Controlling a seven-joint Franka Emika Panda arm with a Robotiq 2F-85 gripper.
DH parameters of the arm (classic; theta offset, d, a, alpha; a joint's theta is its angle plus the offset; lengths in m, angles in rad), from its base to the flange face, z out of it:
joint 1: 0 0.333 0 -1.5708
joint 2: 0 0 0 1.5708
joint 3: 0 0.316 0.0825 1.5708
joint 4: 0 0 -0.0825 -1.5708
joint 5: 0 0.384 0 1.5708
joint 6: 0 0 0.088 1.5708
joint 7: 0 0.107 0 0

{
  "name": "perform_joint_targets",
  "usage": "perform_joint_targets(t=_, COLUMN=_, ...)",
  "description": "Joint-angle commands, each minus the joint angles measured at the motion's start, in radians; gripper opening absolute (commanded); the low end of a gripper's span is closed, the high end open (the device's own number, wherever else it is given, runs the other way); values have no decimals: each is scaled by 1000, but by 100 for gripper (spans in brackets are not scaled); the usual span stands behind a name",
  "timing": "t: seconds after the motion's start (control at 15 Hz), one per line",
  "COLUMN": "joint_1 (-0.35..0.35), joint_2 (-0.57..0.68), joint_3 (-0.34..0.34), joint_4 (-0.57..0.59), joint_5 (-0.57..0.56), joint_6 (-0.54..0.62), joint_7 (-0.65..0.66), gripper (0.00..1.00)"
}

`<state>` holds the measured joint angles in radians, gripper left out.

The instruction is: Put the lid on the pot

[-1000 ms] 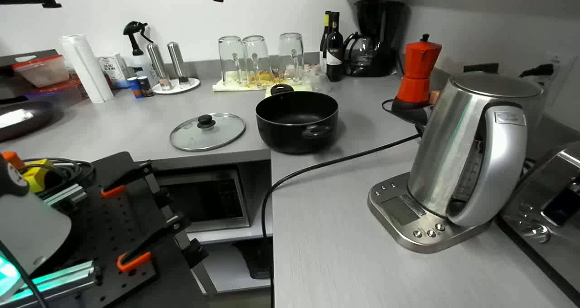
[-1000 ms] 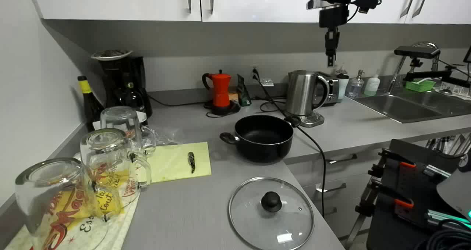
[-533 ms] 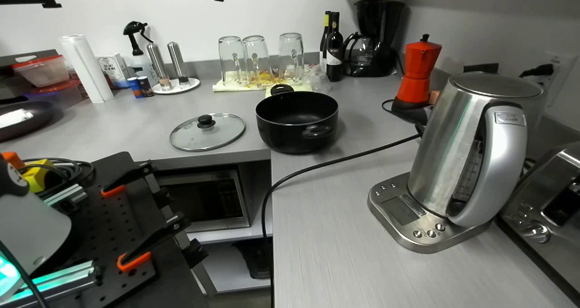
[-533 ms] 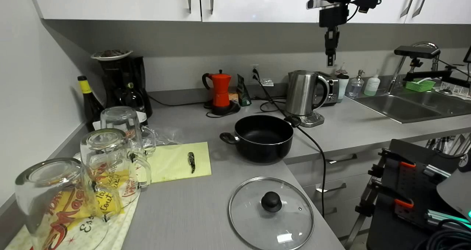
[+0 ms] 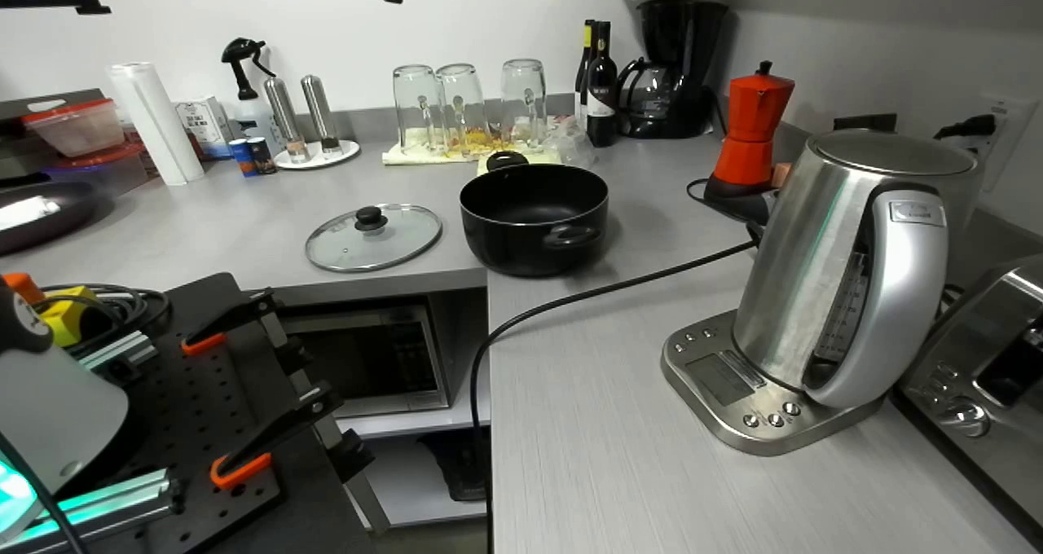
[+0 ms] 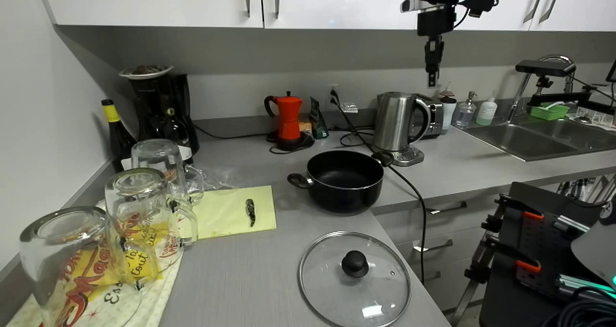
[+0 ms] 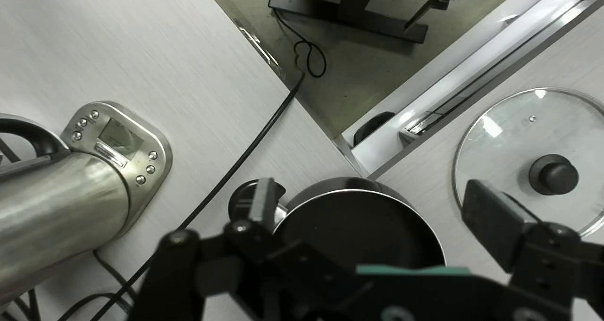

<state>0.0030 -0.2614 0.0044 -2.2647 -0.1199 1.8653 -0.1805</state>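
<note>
By the look of it, you had the whole job left. The lid (image 6: 355,291) lay on the counter (image 6: 231,279), knob (image 6: 355,263) up, near the pot (image 6: 345,187) but apart from it, as both exterior views showed. The pot stood upright and uncovered. Your gripper (image 6: 432,79) hung well above the counter in an exterior view, clear of both; in the wrist view its fingers (image 7: 495,222) stood wide apart and held nothing, with the pot seen below them and the lid off to one side. As I judged it, you had yet to reach the lid, take hold, lift, carry it across and seat it squarely on the pot. The knob looked the natural hold, since the lid lay low against the counter. Careful centring before release seemed the part likeliest to settle success.
</note>
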Motion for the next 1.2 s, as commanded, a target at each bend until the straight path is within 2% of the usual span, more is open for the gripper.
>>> perform_joint_targets(t=0.0, joint_1=17, joint_2=28, joint_3=-2, joint_4=21, joint_5=7, joint_6=23, joint_7=-29, gripper=100)
perform_joint_targets(t=0.67, joint_1=140, joint_2=211, joint_3=107, joint_4=29, joint_5=12, joint_6=273, joint_7=-107, gripper=100)
perform_joint_targets(t=1.13, joint_1=193, joint_2=374, joint_3=185, joint_4=76, joint_5=-38, joint_6=336, joint_7=-180, gripper=100)
